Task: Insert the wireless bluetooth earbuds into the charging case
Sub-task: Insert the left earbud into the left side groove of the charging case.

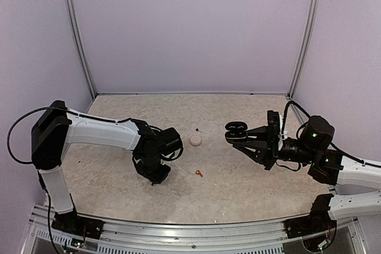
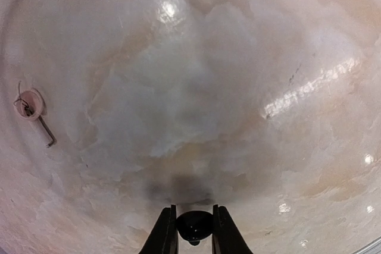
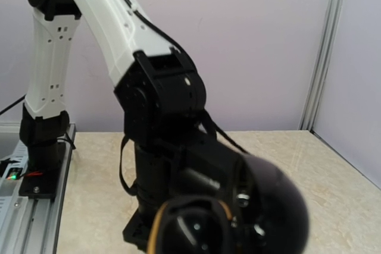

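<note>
Plenty of bare counter point(image 1: 238, 105) behind the white case point(image 1: 196, 140), right out to the back wall. There's a tiny dark speck point(image 1: 198, 129) just behind the case, too small to tell what. The orange earbud point(image 1: 199, 173) lies in front of it. Left of the case, the left jaws pinch a black earbud point(image 2: 193, 227). To its right, the right jaws clamp the open black case point(image 1: 236, 130).

Soft, even light from above fills the overhead view: the lilac walls point(image 1: 190, 28) look flat, and shadows on the table point(image 1: 238, 176) are faint. My left wrist view bulges like a fisheye — white glare spots dot the glossy top, and a dark smudge of shadow lies just beyond the black earbud point(image 2: 194, 227) between my left fingers point(image 2: 164, 233). In my right wrist view the charging case point(image 3: 262, 206) is a close, out-of-focus black blur.
</note>
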`<control>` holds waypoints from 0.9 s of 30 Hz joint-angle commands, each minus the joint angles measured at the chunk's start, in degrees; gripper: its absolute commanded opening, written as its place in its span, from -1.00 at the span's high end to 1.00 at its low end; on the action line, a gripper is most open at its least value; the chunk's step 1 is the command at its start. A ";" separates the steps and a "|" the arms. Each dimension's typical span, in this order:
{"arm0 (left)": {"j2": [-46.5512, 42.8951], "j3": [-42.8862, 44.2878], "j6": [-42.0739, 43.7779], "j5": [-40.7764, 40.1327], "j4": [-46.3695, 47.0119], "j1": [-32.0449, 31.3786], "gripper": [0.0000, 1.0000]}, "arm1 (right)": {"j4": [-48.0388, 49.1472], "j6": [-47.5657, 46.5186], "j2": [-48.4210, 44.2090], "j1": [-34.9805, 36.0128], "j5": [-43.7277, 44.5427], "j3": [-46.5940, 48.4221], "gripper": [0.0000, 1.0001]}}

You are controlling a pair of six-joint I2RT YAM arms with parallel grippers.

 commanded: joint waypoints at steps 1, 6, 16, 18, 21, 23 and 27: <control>-6.39 1.76 -0.46 -3.85 5.31 0.51 0.72 | 0.49 0.16 -0.76 -0.49 0.99 0.88 1.00; -15.13 3.11 1.05 -6.65 13.41 0.47 0.73 | 1.15 -0.19 -0.48 -0.53 1.21 1.38 1.00; -33.29 -3.44 7.10 -6.62 39.04 -2.75 0.68 | 3.32 -0.38 0.16 -0.50 1.52 2.56 1.00; -37.16 -6.78 8.17 -5.16 46.24 -3.43 0.67 | 3.95 -0.21 0.64 -0.50 0.87 2.70 1.00; -41.91 -10.54 10.78 -3.62 56.12 -5.67 0.61 | 5.61 -0.13 1.16 -0.55 -0.25 2.49 1.00; -42.83 -11.21 12.88 -3.27 59.16 -7.55 0.61 | 6.82 0.14 1.63 -0.46 -0.11 2.41 1.00; -41.67 -10.97 15.26 -2.81 64.16 -10.87 0.62 | 8.78 1.12 3.65 -0.37 0.82 2.98 1.00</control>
